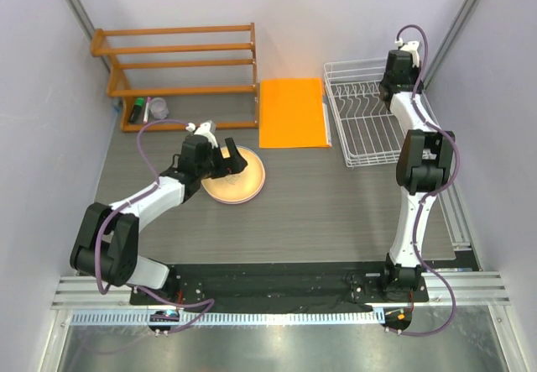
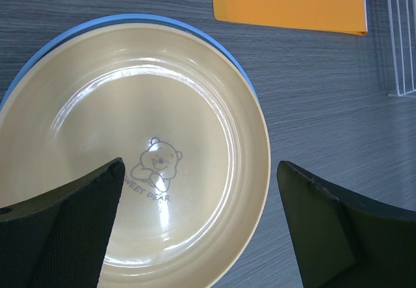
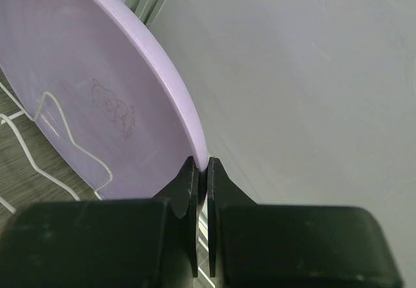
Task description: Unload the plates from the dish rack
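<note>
lavender plate (image 3: 97,106) pinched between right fingers (image 3: 186,187)

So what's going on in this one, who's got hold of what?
Two arms are unloading plates. The right end effector is shut on the rim of the lavender plate, which stands upright among the wires of the dish rack, so it looks not yet lifted out. The left end effector is open just above the pale yellow plate, which lies stacked on the blue plate on the table, near the orange mat.
</note>
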Controlling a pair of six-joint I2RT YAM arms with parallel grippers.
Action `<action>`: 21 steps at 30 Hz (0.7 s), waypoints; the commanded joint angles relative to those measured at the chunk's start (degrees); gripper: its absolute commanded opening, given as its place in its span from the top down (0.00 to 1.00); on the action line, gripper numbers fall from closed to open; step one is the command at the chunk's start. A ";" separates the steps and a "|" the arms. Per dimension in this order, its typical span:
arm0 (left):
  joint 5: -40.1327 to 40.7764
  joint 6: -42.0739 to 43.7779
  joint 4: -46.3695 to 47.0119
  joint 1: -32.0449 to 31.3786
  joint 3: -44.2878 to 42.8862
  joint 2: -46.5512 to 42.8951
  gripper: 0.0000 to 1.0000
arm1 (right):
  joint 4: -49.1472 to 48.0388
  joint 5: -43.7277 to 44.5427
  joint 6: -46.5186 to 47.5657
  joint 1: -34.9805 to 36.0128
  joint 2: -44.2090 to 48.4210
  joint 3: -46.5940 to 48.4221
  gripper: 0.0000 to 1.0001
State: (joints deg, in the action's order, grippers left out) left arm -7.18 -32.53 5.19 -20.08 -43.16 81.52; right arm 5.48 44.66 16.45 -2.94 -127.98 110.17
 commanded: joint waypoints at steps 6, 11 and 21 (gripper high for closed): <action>-0.29 -0.25 2.46 0.21 -1.75 -0.30 0.01 | -9.87 6.04 5.25 2.94 10.98 -3.12 0.99; 0.15 -0.08 1.93 0.21 -1.84 -1.53 0.01 | -12.50 8.42 6.84 4.78 16.00 -5.49 0.99; -0.81 -0.69 1.66 0.12 -0.26 -5.31 0.00 | -7.16 11.32 3.26 7.77 25.32 -9.18 0.99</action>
State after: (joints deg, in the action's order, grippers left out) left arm -7.14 -32.58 5.37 -20.08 -43.16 79.11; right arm -2.04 53.89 22.85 3.68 -108.22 102.15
